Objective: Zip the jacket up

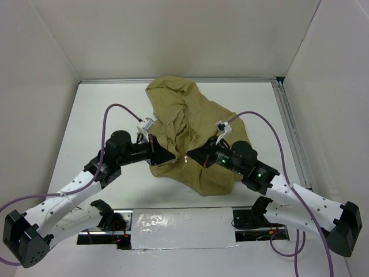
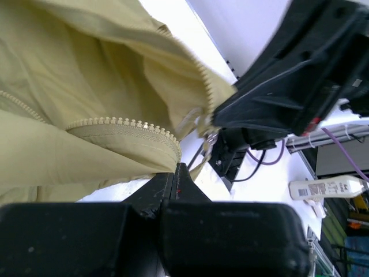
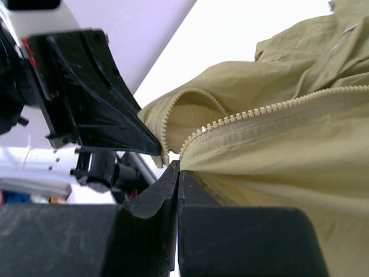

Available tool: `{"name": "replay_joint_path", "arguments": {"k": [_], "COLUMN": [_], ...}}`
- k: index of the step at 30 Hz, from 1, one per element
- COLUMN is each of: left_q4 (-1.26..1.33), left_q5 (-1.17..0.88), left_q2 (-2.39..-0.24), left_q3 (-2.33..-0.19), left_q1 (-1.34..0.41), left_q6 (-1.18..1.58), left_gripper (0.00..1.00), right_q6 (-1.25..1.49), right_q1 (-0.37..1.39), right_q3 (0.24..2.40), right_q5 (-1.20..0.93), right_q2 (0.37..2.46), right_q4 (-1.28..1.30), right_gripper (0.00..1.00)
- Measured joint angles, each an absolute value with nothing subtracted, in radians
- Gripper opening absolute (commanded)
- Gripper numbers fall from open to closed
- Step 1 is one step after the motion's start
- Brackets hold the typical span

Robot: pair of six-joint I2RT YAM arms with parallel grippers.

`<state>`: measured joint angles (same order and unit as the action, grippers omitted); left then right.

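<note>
The khaki-tan jacket (image 1: pixel 187 135) lies crumpled in the middle of the white table, collar end toward the back. My left gripper (image 1: pixel 168 156) is shut on the jacket's left front edge, and a row of zipper teeth (image 2: pixel 124 122) runs to its fingertips (image 2: pixel 176 171). My right gripper (image 1: pixel 193 157) is shut on the other front edge, and its zipper teeth (image 3: pixel 253 114) run down to its fingertips (image 3: pixel 176 167). The two grippers face each other, a few centimetres apart, at the jacket's near hem. A small metal pull (image 2: pixel 212 138) hangs between them.
White walls enclose the table on three sides, with a metal rail (image 1: pixel 291 130) along the right and back edges. A foil-covered strip (image 1: pixel 181 222) lies between the arm bases. Purple cables (image 1: pixel 118 108) loop over both arms. A white device (image 2: pixel 323 187) lies beyond the table edge.
</note>
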<state>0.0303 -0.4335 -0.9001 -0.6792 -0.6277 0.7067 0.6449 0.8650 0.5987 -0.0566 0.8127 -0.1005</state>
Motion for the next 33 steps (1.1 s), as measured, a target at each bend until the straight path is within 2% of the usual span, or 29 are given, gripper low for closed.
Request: {"name": "replay_joint_path", "arguments": {"k": [12,33], "left_q4": [0.094,0.167], "left_q5": [-0.503,-0.490], "left_q2": [-0.893,-0.894], "left_q3": [-0.679,-0.649], "left_q1": [-0.636,-0.656], "left_q6": [0.679,0.775], "left_gripper": [0.00,0.00], "right_q6": [0.643,0.712], "right_q1": [0.787,0.783], "right_q3": [0.548,0.543], "right_q5": [-0.293,-0.330], "right_q2": [0.827,0.859], "right_q4": [-0.186,-0.284], "right_gripper": [0.00,0.00]}}
